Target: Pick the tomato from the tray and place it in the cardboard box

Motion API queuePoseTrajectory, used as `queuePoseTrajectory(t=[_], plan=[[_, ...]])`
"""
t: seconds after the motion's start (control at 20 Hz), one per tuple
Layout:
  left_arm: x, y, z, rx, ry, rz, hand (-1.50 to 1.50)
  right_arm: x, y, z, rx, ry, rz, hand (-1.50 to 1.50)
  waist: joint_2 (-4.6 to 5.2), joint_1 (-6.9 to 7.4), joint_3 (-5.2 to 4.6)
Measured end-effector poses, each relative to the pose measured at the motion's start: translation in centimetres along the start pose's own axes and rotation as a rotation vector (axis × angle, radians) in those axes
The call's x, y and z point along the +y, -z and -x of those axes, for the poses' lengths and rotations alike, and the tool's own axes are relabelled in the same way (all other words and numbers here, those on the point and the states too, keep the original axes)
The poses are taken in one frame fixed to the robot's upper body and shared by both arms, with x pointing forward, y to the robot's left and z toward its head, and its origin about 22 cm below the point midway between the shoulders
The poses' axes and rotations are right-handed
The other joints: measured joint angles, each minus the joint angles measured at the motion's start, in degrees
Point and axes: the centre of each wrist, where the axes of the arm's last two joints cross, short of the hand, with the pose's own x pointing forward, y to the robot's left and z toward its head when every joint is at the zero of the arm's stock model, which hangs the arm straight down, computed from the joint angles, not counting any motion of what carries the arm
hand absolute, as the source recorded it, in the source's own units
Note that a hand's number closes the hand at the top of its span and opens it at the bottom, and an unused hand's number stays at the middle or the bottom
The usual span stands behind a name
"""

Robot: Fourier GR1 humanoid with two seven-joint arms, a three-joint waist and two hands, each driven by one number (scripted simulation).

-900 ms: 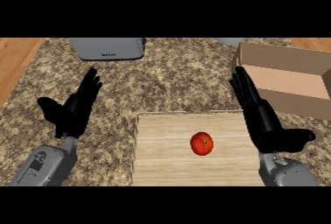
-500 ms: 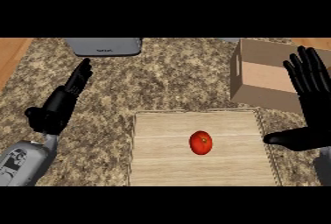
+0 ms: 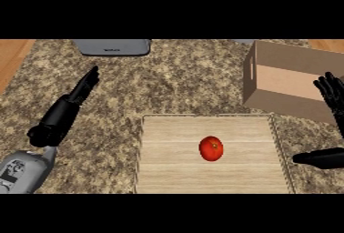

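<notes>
The tomato [image 3: 211, 148] lay near the middle of the wooden tray [image 3: 168, 154] on the speckled desk [image 3: 181, 86], apart from both hands. The left robot hand [image 3: 64, 113] was left of the tray, wide, with straight fingers. The right robot hand [image 3: 329, 95] showed at the right edge, also wide, its thumb well apart from the fingers, just beside the cardboard box [image 3: 282, 77].
</notes>
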Motion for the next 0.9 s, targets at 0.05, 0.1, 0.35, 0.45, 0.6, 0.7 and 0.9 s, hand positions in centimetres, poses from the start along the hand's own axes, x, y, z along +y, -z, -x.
queuePoseTrajectory(t=[0.05, 0.1, 0.35, 0.45, 0.6, 0.7, 0.9], plan=[[-0.3, 0.0, 0.0, -0.003, 0.003, 0.003, 0.0, -0.2, 0.3, -0.1, -0.017, -0.029, -0.027, -1.5, -0.02, 0.03, -0.02], [-0.2, -0.2, 0.0, -0.005, 0.008, 0.004, 0.0, -0.1, 0.3, -0.2, -0.025, -0.056, -0.057, -1.5, -0.06, 0.05, -0.05], [0.3, 0.0, -0.3, -0.005, 0.007, 0.014, 0.0, -0.2, 1.7, -1.9, 0.007, -0.227, -0.273, -1.5, -0.14, -0.06, -0.15], [0.4, -0.2, -0.1, -0.002, 0.008, 0.01, 0.0, 0.3, 2.3, -3.0, 0.024, -0.292, -0.362, -1.5, -0.22, -0.15, -0.18], [1.1, -0.5, 0.4, 0.002, 0.012, 0.008, 0.0, 1.8, 3.6, -5.4, 0.039, -0.368, -0.47, -1.5, -0.28, -0.32, -0.23], [0.7, -0.4, 0.1, -0.001, 0.012, 0.012, 0.0, 2.7, 4.0, -6.3, 0.056, -0.417, -0.528, -1.5, -0.29, -0.29, -0.22], [0.6, -0.3, 0.0, 0.002, 0.013, 0.013, 0.0, 5.4, 4.5, -9.0, 0.107, -0.512, -0.604, -1.5, -0.32, -0.43, -0.22]])
